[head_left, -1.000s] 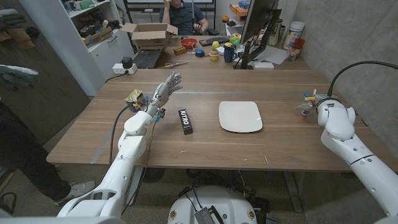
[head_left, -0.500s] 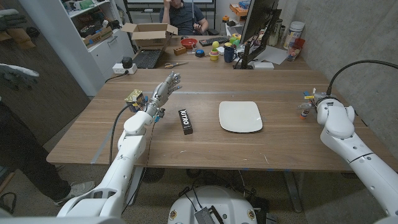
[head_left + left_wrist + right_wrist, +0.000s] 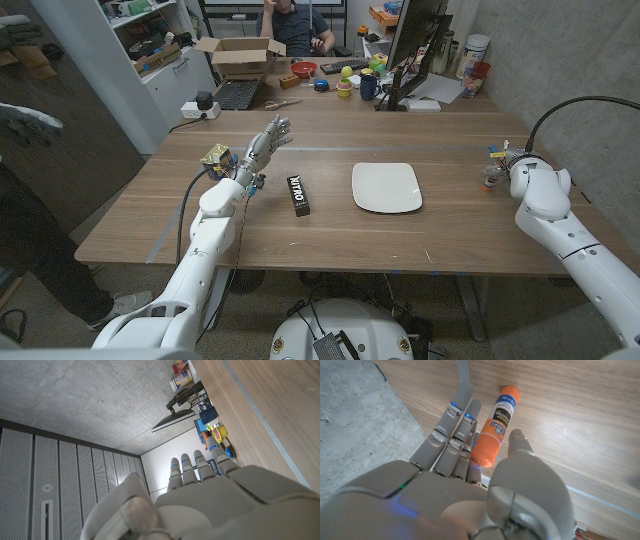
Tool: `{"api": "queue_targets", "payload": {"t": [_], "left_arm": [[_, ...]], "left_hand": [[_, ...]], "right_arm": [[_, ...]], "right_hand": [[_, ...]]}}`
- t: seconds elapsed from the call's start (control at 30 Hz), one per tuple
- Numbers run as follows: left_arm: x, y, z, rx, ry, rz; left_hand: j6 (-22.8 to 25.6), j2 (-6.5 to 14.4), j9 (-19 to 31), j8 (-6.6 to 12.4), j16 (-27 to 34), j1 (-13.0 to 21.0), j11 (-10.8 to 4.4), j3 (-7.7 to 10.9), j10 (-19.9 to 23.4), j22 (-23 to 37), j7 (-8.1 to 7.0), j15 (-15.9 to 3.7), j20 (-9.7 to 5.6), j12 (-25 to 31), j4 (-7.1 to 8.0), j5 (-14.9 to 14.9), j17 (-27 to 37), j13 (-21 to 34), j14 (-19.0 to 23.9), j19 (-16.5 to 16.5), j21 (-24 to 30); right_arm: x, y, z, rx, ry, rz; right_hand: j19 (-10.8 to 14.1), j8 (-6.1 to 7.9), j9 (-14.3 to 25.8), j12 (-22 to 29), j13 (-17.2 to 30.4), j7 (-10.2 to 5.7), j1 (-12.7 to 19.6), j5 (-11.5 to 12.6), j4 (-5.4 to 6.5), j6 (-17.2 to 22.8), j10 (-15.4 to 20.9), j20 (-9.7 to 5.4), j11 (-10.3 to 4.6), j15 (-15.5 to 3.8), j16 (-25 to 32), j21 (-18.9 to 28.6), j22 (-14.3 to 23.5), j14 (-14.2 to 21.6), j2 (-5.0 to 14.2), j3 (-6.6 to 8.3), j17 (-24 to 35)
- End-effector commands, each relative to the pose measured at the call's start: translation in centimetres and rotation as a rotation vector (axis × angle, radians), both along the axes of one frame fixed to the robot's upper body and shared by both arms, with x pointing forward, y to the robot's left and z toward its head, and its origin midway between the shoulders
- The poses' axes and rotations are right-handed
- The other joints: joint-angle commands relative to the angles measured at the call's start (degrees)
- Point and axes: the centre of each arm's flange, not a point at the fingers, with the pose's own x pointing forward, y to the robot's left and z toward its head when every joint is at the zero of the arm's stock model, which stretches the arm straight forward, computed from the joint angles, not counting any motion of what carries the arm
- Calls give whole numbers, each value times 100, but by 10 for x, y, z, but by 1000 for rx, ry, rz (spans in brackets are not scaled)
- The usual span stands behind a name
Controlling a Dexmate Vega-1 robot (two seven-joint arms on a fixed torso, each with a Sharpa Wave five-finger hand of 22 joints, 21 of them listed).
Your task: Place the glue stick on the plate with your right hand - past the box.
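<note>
The right hand lies spread beside the orange cylindrical glue stick, fingers alongside, not yet pinching. A closing nudge could roll it away. The left hand hangs spread, idle.

From the head, the right robot hand mostly hides behind its wrist, but the glue stick shows.

glue stick showing orange body, white label w/ dark print. plate reading plain white. box showing black w/ white lettering. table showing brown wood grain. both hands, left and right, showing light grey.
</note>
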Motion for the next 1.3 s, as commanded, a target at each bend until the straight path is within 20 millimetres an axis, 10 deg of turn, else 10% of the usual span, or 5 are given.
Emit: {"api": "queue_targets", "payload": {"t": [0.03,0.5,0.87,1.3], "left_arm": [[-1,0,0,3,-4,4],[-4,2,-2,3,-4,5],[-5,3,-2,2,-6,11],[-5,4,-6,-3,2,8]], "left_hand": [[-36,-9,34,-10,1,-63,-20,-32,-40,24,2,-22,-11,-31,20,23,32,23,-30,-21,-12],[-39,-32,34,-9,-25,-93,-13,-68,-76,24,17,-25,-29,-39,20,32,30,23,-108,-45,-28],[-42,-53,34,-9,-41,-116,-11,-99,-106,24,28,-27,-72,-43,16,42,28,23,-179,-44,-34],[-47,-66,33,-10,-47,-138,-8,-128,-122,24,33,-26,-99,-41,13,54,25,24,-238,-59,-46]], "right_arm": [[2,-2,-1,37,25,14],[6,1,0,20,56,28],[3,4,2,6,-8,55],[-1,4,5,-12,-64,87]], "right_hand": [[131,19,23,37,40,-31,327,57,-72,55,-8,-383,-1,-280,-69,35,38,38,40,120,18],[-91,96,150,51,128,-297,2537,90,-143,578,64,-392,-218,-342,-205,61,168,27,378,710,53],[-146,228,298,194,245,-359,4544,-212,-98,1255,556,-426,-267,-332,18,529,335,322,493,646,225],[-177,388,162,332,253,-375,4804,-434,107,2377,1123,-420,-65,-290,92,761,300,751,685,542,150]]}}
